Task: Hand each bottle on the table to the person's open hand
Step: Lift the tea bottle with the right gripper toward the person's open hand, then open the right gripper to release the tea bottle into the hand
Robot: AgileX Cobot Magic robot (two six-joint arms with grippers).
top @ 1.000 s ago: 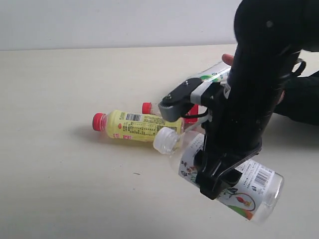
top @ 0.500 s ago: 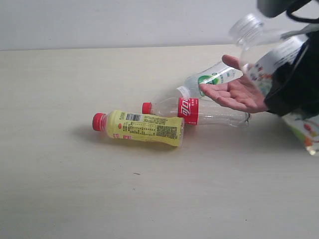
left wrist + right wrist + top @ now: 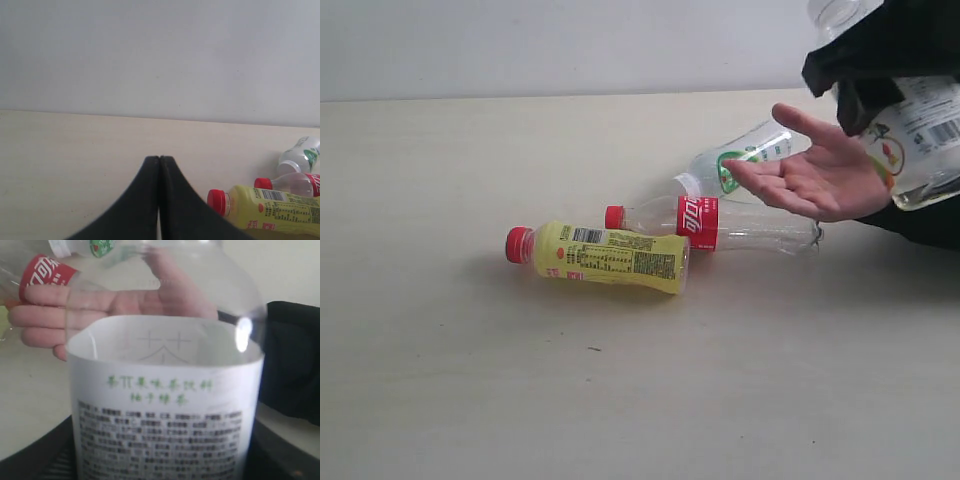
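My right gripper (image 3: 868, 92) is shut on the clear bottle with the white floral label (image 3: 923, 135) and holds it in the air, just above and in front of the person's open hand (image 3: 820, 178). In the right wrist view that bottle (image 3: 165, 390) fills the frame, and the palm (image 3: 100, 305) shows behind it. The yellow bottle with a red cap (image 3: 605, 257), the clear red-label bottle (image 3: 720, 222) and the green-label bottle (image 3: 745, 155) lie on the table (image 3: 470, 380). My left gripper (image 3: 159, 159) is shut and empty, left of the yellow bottle (image 3: 272, 210).
The person's black sleeve (image 3: 930, 220) rests at the table's right edge, and it also shows beside the held bottle as a dark sleeve (image 3: 292, 360). A pale wall (image 3: 520, 40) rises behind the table's far edge.
My right arm has lifted the floral-label bottle from low over the front of the table up to the right, over the open hand. The three lying bottles have not moved.
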